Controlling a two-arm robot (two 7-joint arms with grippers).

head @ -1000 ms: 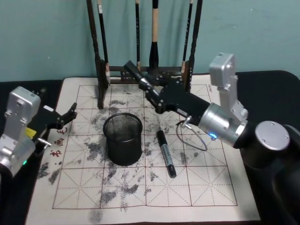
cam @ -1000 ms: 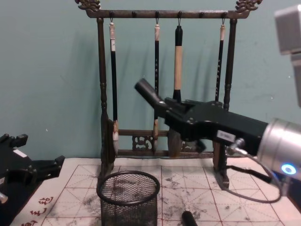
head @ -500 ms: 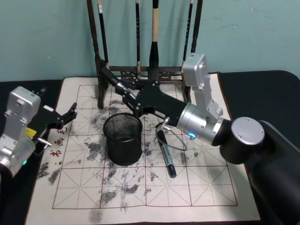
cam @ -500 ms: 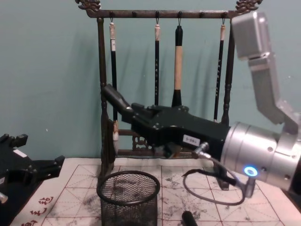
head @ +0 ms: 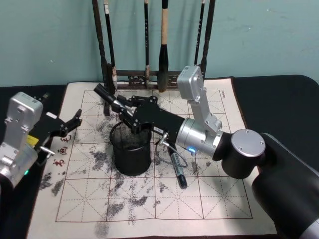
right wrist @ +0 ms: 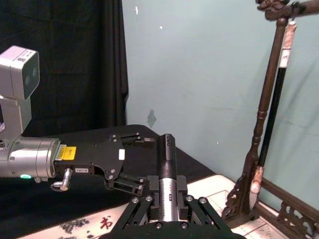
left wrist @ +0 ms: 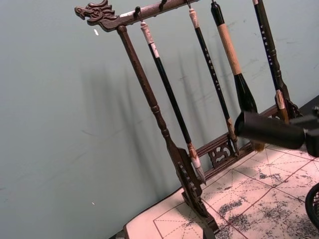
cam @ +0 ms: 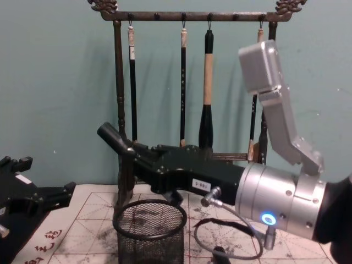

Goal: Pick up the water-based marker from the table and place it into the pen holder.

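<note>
Holding the dark cylindrical water-based marker point(head: 105, 94) clamped between its fingers, the right claw point(head: 123, 107) hangs in the air over the back edge of the black wire-mesh pen holder point(head: 130, 159). The holder stands on the ink-stained gridded paper mat point(head: 209, 199) spread over the black desk point(head: 279, 99).

The marker is off the desk and not yet in the cup. It lies at a shallow tilt, its free end pointing up and toward the robot's left, near the post of the tall dark wooden brush rack point(cam: 116, 82). In the right wrist view the barrel sits squarely in the grip, with most of its length sticking out beyond the fingers. Its other end pokes out below the claw.

A second black marker with a pale label point(head: 176, 167) lies flat on the mat just to the right of the holder, untouched. The left claw point(head: 70, 123) is parked at the mat's left edge, well apart from the cup, its fingers spread and empty.

By my reading, the lift and carry are done and the placing step is in hand. The next move likely calls for tipping the marker steeper so one end points down into the holder's mouth. The claw would then centre it inside the rim, lower it and let go. Released at the present slant, it could catch the rim and roll off.
</note>
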